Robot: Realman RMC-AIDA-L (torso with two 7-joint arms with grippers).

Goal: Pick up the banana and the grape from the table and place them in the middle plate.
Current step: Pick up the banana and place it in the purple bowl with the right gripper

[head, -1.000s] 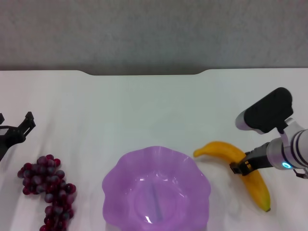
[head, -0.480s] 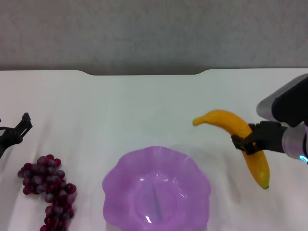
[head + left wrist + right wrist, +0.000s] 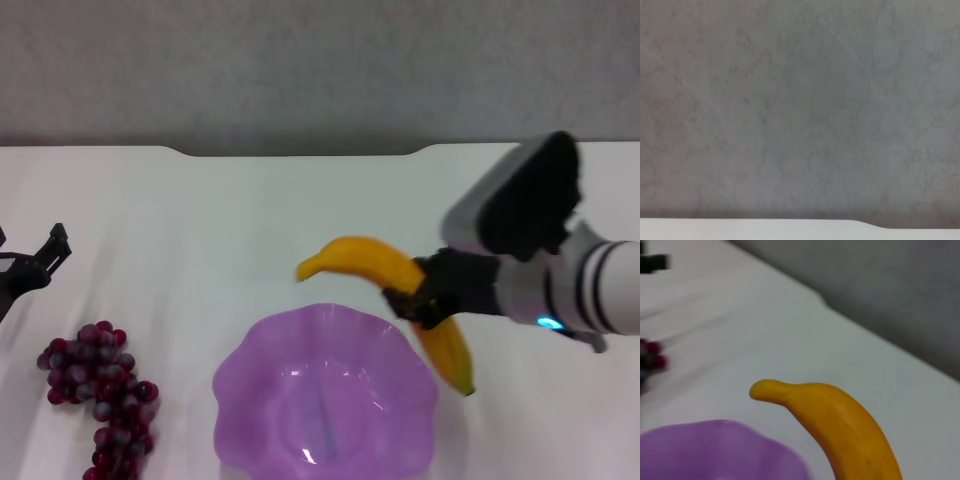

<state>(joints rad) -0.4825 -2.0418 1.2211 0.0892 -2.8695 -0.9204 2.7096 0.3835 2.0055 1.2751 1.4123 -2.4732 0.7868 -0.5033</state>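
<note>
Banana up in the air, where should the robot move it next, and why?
Probably a bit farther left, over the plate's middle. The right gripper holds the banana lifted beside the plate's right rim, not yet above its centre. The left gripper waits near the grapes.

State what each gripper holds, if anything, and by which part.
The right gripper holds the banana around its middle. The left gripper, beyond the grapes, holds nothing.

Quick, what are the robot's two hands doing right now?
Right gripper: shut on the banana, lifted by the purple plate.
Left gripper: holding nothing, jaws open, beyond the grapes.
</note>
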